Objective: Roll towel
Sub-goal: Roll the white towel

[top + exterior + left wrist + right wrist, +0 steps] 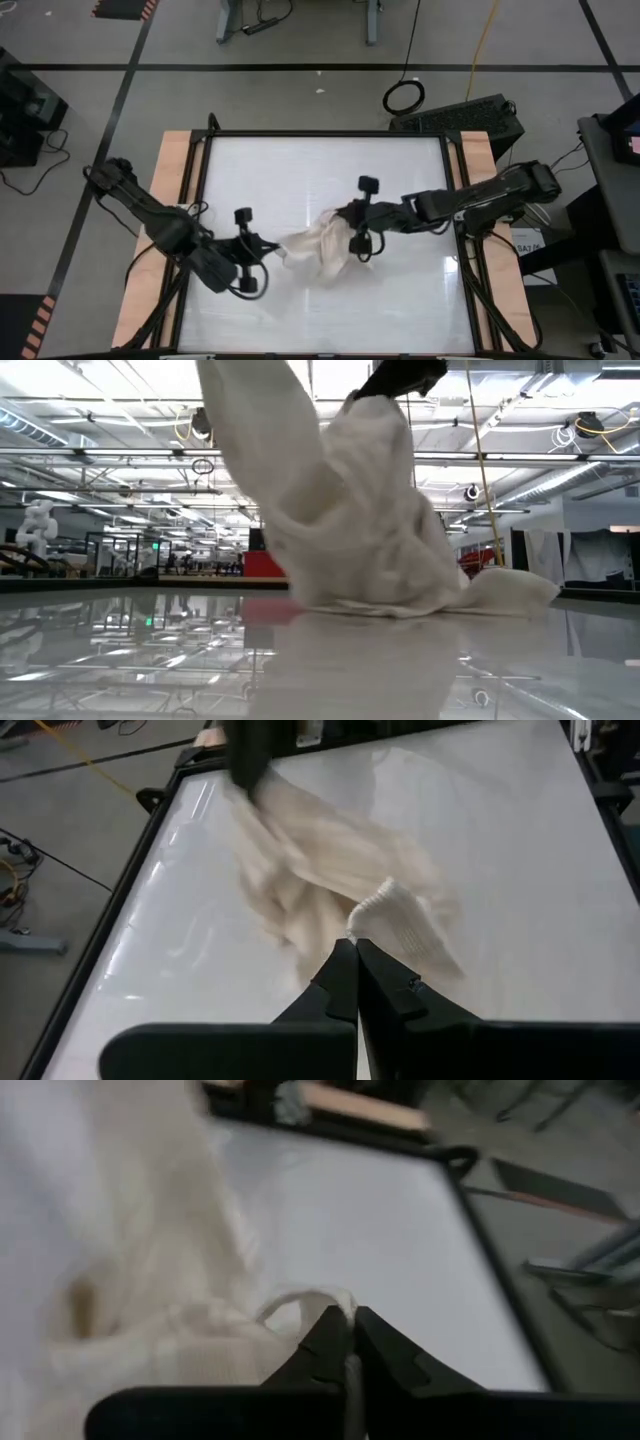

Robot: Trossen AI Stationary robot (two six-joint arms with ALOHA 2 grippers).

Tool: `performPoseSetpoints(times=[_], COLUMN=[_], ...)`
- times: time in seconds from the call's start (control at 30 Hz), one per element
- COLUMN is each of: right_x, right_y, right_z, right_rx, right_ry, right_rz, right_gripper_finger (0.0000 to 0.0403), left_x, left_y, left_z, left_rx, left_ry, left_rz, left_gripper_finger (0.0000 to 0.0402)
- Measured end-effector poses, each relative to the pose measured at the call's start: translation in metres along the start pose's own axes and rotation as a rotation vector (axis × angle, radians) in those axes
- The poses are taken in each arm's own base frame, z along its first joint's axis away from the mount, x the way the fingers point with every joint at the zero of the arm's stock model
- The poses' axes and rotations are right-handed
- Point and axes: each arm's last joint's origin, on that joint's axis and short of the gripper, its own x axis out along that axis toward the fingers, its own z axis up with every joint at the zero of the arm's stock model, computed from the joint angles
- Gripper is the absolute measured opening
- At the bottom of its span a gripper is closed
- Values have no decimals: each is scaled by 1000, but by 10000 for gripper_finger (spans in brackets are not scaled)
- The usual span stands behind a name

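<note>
The cream-white towel lies bunched in the middle of the white table, between my two grippers. My left gripper is shut at the towel's left end. My right gripper is shut at its far right part. In the low view the towel is drawn up in two peaks, and its lower folds rest on the table. A dark gripper shows above one peak. The plaid pattern and the tag do not show. My left gripper pinches a thick folded corner of the towel at its fingertips, slanting down from the table's left side. The rest of the towel runs away toward the other arm, slack. My right gripper pinches a rolled edge of the towel between its two fingers. It comes from the table's right side, slanting down. The cloth hangs below and spreads away from the fingers, its lower part on the table.
The table has a black rail and wooden side strips at its left and right. Open table surface lies toward the far edge and the near edge. The room floor, cables and a black case lie beyond the far edge.
</note>
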Motion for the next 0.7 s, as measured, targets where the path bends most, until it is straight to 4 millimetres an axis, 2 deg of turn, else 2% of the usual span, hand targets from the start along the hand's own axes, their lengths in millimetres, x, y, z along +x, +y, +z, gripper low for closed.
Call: performPoseSetpoints(times=[0.13,0.27,0.4,0.5,0.7], right_x=[-20,-35,-36,-33,-31], right_y=[-2,7,27,40,53], right_z=[5,0,-22,-36,-52], right_rx=[32,59,57,92,191], right_ry=[-41,-16,53,26,-35], right_rz=[0,45,118,125,106], right_gripper_finger=[8,8,8,12,44], left_x=[24,54,89,114,145], left_y=[-16,-30,-44,-53,-62], left_z=[-1,-5,-11,-17,-18], left_rx=[20,58,122,197,240], left_ry=[13,46,82,104,72], left_rz=[39,91,119,126,132], left_gripper_finger=[0,0,0,0,0])
